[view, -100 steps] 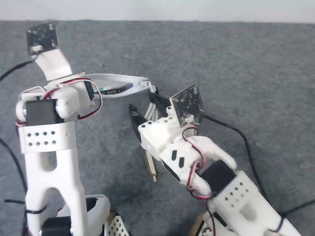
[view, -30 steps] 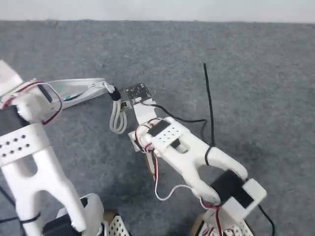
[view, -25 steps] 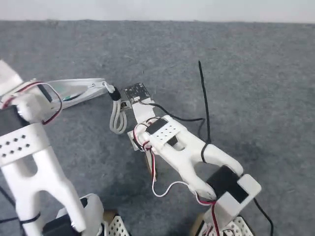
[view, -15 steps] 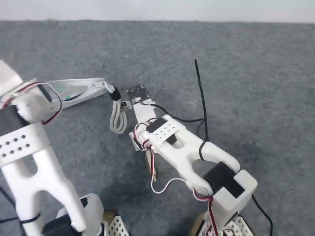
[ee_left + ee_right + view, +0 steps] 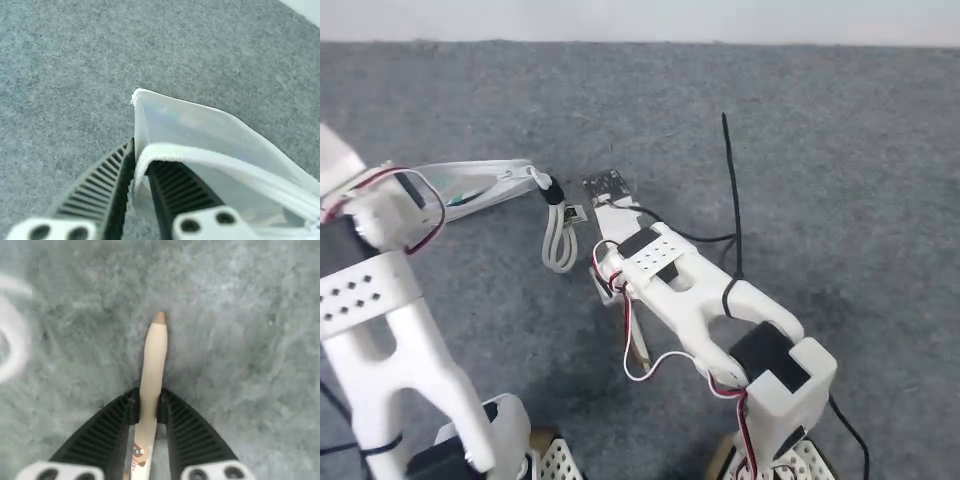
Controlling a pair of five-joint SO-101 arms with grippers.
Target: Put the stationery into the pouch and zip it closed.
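Observation:
My left gripper (image 5: 140,167) is shut on one end edge of the translucent white pouch (image 5: 210,145), with the zipper rim running past its fingers. In the high view the pouch (image 5: 480,183) sticks out from the left arm, and its white loop strap (image 5: 558,245) hangs from the zipper end onto the carpet. My right gripper (image 5: 148,402) is shut on a beige wooden pencil (image 5: 153,355), whose tip points away over the carpet. Part of that pencil (image 5: 639,346) pokes out under the right arm, a little nearer than the loop.
Grey carpet (image 5: 840,180) covers the whole table. A black cable (image 5: 732,190) arches up beside the right arm. The white loop strap (image 5: 12,337) lies close beside the pencil tip. Both arm bases stand at the near edge.
Since 3.3 s ago the left arm pulled the pouch leftward and the right arm swung down over the pencil. Within the last second the right arm shifted only slightly.

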